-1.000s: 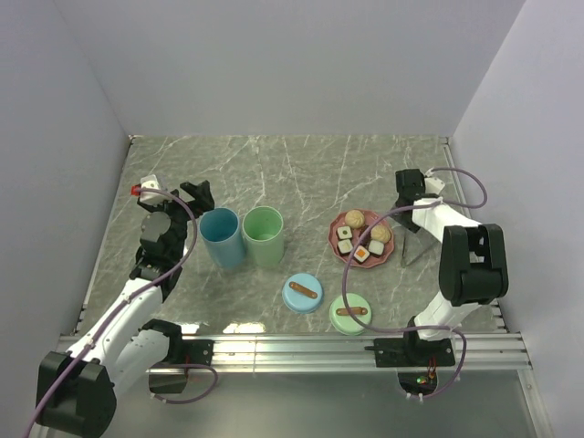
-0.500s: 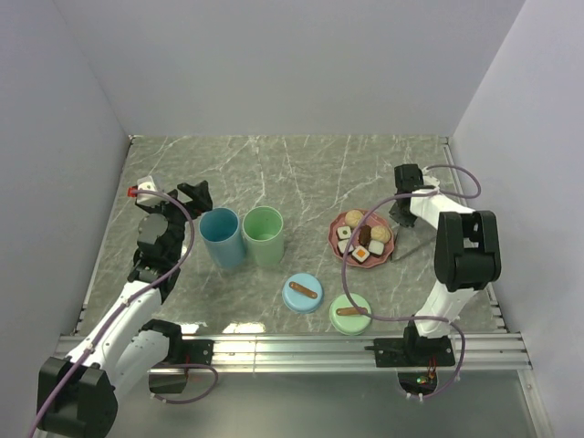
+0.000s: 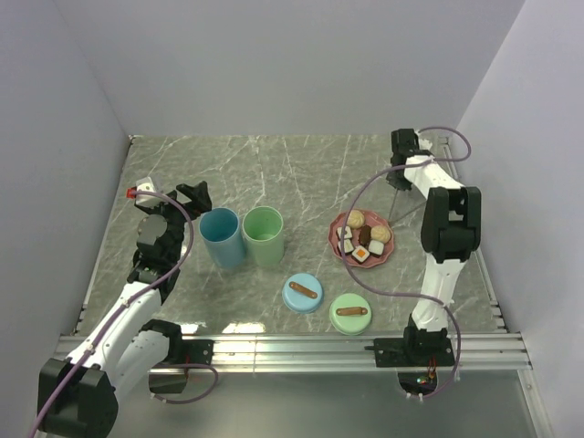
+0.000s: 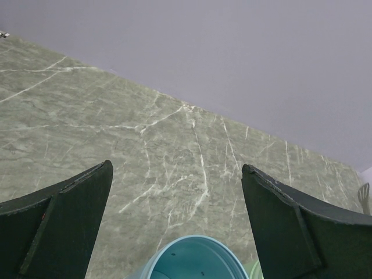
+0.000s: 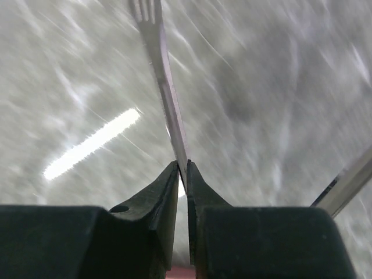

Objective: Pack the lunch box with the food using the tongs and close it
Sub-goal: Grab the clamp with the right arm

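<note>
My right gripper (image 3: 399, 175) is near the back right corner, shut on one arm of the slim grey tongs (image 3: 393, 203), which hang down from it toward the plate. In the right wrist view the jaws (image 5: 182, 168) pinch that flat metal arm (image 5: 165, 81), and the tongs' other arm (image 5: 349, 180) shows at the right edge. The food (image 3: 362, 239), sushi squares and brown balls, lies on a pink plate (image 3: 334, 235). The lunch box is a blue cup (image 3: 222, 235) and a green cup (image 3: 264, 234), both uncovered. My left gripper (image 3: 194, 194) is open just behind the blue cup (image 4: 195, 258), its jaws (image 4: 175, 168) holding nothing.
A blue lid (image 3: 302, 293) and a green lid (image 3: 350, 313), each with a brown handle, lie near the front edge. Grey walls close in the left, back and right of the marble table (image 3: 292, 173). A cable loops from the right arm over the plate.
The right gripper closed on the tongs as it swung toward the back right corner. The left arm has stayed put.
</note>
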Controlling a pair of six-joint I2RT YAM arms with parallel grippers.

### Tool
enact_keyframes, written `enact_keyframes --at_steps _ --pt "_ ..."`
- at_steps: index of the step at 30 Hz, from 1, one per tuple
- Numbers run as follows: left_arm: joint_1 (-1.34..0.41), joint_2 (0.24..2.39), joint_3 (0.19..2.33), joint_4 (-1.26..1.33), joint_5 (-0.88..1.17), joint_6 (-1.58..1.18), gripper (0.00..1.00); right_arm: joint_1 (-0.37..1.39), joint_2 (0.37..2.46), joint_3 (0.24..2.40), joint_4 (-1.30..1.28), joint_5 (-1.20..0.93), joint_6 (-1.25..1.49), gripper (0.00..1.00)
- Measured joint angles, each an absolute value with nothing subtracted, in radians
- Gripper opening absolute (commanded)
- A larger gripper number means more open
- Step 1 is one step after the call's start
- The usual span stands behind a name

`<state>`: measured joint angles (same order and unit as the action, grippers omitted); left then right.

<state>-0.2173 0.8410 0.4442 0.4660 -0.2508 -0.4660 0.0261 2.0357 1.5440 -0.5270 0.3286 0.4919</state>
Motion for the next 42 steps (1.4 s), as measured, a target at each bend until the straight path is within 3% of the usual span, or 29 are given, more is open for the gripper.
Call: enact_keyframes --at_steps 26,38,42 --pt "-0.216 0.855 0.430 0.476 -0.251 -0.469 0.99 0.033 2.449 2.260 -0.589 0.100 0.378 0.19" --pt "-0.216 0.854 0.428 0.490 -0.251 -0.471 1.00 0.033 2.454 2.266 -0.628 0.036 0.346 0.25" --pt "-0.216 0.854 0.428 0.489 -0.251 -0.476 1.00 0.036 2.442 2.225 -0.595 0.052 0.344 0.31"
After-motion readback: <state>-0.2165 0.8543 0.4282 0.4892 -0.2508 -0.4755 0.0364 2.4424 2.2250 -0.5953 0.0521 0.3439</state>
